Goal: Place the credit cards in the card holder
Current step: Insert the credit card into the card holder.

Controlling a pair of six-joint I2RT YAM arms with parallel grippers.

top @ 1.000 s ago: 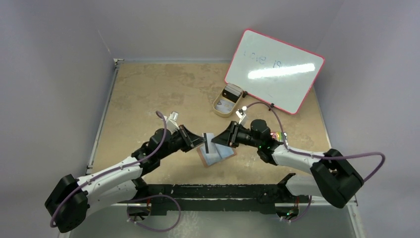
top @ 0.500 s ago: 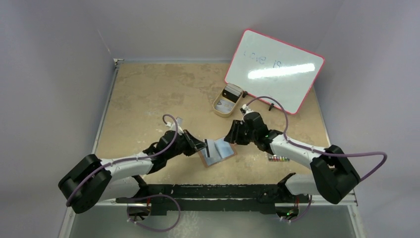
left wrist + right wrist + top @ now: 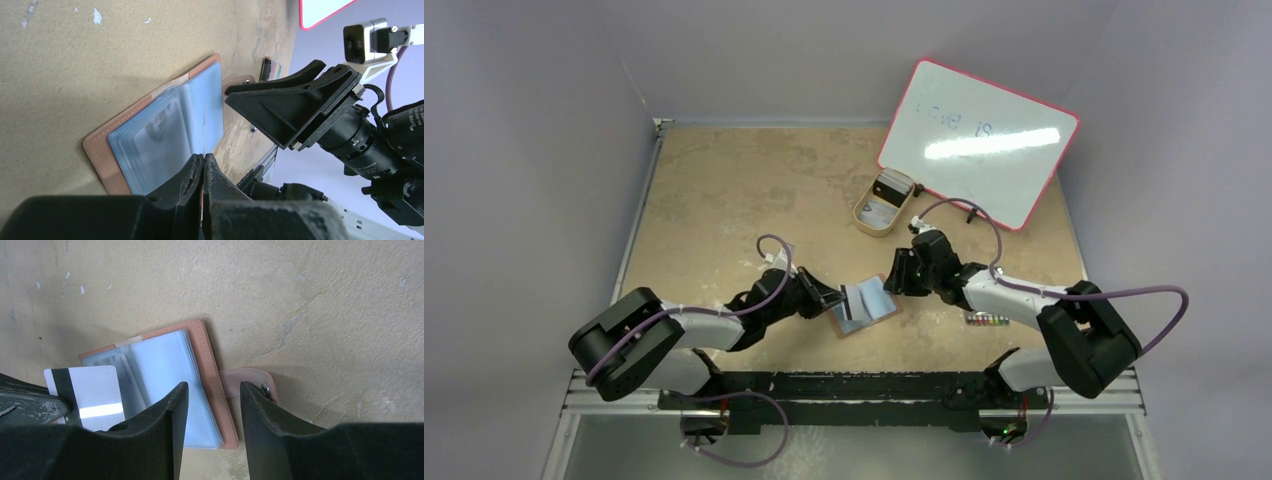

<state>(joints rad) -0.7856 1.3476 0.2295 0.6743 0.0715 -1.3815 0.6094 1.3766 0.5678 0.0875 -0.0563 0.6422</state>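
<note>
On your scuffed tan table (image 3: 754,190), with a whiteboard (image 3: 979,140) propped at the far right, the card holder (image 3: 869,312) lay open near the front. Your left gripper (image 3: 829,297) pinched a striped credit card (image 3: 92,390) over it; your right gripper (image 3: 892,280) hovered alongside, jaws apart and empty.

The card holder (image 3: 209,367) is reddish-brown (pale blue sleeves (image 3: 167,362) inside), the credit card (image 3: 92,390) whitish with a black stripe.

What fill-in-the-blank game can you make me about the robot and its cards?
The card holder lies ____, its clear sleeves showing.
The jaws of the left gripper are ____ on a credit card.
The right gripper holds ____.
Missing words: open; shut; nothing.
</note>
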